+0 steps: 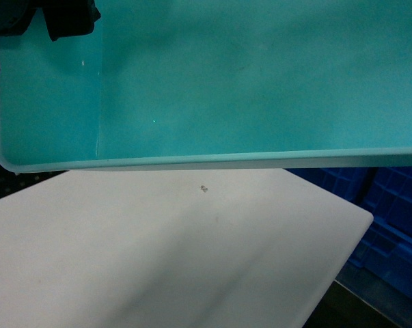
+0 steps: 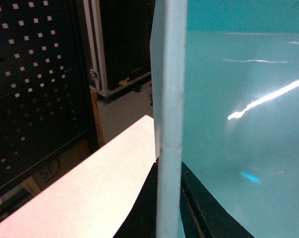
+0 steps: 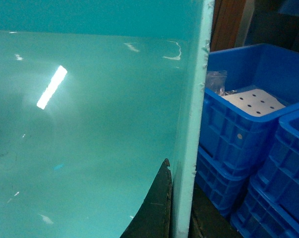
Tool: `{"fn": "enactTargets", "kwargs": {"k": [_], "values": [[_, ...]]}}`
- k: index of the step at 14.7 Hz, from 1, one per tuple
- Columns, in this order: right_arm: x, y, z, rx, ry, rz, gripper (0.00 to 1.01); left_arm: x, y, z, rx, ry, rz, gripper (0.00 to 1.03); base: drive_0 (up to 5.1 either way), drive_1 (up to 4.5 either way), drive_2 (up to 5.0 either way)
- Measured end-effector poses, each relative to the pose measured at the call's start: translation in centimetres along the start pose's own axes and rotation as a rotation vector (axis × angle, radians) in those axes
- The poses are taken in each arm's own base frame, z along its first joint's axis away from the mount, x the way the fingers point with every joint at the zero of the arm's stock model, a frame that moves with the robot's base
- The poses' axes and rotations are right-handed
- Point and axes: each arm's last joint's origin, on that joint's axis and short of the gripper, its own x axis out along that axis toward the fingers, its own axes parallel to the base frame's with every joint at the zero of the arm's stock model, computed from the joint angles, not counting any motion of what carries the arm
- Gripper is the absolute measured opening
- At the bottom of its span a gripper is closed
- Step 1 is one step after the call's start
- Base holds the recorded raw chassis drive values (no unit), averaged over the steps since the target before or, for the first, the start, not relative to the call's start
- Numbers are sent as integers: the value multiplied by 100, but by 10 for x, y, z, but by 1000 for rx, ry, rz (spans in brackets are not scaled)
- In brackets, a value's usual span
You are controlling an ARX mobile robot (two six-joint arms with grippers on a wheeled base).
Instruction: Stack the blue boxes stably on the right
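A light turquoise blue box [image 1: 226,82] hangs in the air above the white table [image 1: 158,260], filling the upper half of the head view with its open inside toward the camera. My left gripper [image 2: 169,171] is shut on its left rim [image 2: 170,99], one black finger on each side of the wall. At the opposite end, my right gripper [image 3: 185,171] is shut on the right rim [image 3: 194,99] in the same way. A dark part of the left arm [image 1: 69,17] shows at the box's top left corner.
Ribbed dark blue crates [image 3: 248,124] are stacked just right of the table, past its edge [image 1: 397,225]; the top one holds a white perforated plate [image 3: 253,101]. A black pegboard [image 2: 30,89] and a black flight case [image 2: 119,44] stand to the left.
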Motion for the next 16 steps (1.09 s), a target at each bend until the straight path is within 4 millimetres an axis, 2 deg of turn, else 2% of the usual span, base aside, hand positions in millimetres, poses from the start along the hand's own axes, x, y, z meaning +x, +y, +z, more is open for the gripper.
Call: {"fn": "enactTargets", "kwargs": {"k": [16], "values": [[0,0,0,0,0,0,2,0,0,0,3,0,0,8,-128,-128,-128]]}}
